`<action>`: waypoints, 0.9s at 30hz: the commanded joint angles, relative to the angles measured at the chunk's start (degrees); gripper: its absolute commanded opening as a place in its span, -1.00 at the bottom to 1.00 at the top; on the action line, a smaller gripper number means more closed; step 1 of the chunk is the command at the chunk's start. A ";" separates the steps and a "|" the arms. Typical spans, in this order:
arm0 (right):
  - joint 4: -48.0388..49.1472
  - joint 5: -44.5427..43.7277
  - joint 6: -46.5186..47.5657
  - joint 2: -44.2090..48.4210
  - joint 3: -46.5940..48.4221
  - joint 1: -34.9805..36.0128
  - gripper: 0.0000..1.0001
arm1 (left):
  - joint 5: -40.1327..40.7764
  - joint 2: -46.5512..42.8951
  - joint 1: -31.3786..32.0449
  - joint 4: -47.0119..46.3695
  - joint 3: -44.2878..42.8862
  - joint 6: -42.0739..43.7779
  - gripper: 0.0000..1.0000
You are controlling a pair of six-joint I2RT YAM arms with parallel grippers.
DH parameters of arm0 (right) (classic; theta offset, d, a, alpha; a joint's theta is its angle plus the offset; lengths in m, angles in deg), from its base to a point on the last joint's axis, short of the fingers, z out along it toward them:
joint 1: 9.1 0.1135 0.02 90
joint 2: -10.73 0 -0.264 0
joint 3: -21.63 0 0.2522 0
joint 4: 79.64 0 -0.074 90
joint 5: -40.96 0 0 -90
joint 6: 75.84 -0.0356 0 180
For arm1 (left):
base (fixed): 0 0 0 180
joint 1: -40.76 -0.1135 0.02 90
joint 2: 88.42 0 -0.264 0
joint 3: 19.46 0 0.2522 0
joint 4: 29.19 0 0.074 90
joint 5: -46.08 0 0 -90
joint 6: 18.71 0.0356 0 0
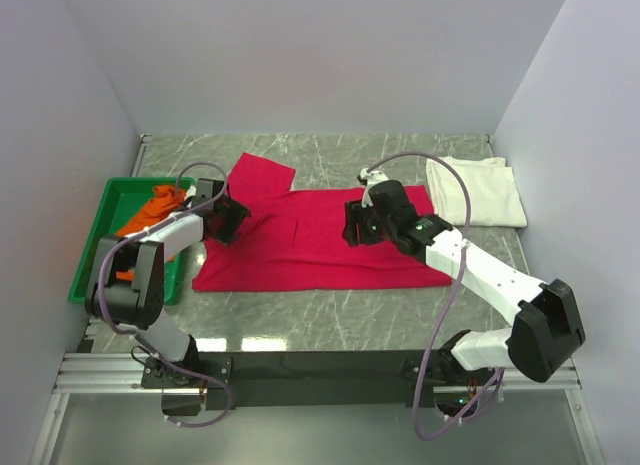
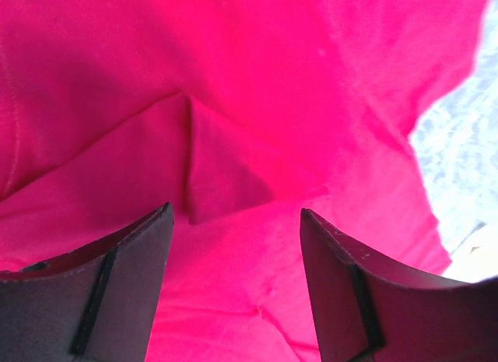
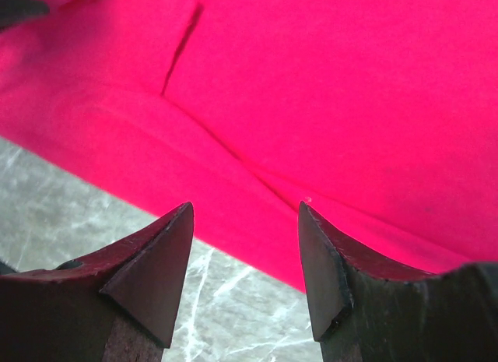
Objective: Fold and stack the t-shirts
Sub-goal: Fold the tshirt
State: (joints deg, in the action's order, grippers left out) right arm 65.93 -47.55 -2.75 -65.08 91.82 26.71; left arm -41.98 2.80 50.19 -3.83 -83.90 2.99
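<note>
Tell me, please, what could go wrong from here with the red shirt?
1. The left hand is open over a small pleat in the red shirt; closing there may fold the wrinkle in.
2. The right hand, open, hovers at the shirt's edge beside bare table; it may catch only the top layer or miss.

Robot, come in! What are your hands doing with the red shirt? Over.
Left hand open, right hand open, both empty over red shirt. Shirt spread on table, not stacked. White shirt lies apart, nothing blocking.
</note>
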 commanded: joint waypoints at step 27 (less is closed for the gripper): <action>-1.13 4.82 3.28 2.17 -3.08 -3.30 0.21 | 3.86 14.78 -0.29 -3.25 -19.36 2.89 0.16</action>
State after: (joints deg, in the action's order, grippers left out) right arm 65.95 -45.97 -1.04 -61.56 88.32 23.13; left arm -39.54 17.81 50.70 -5.04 -99.04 3.37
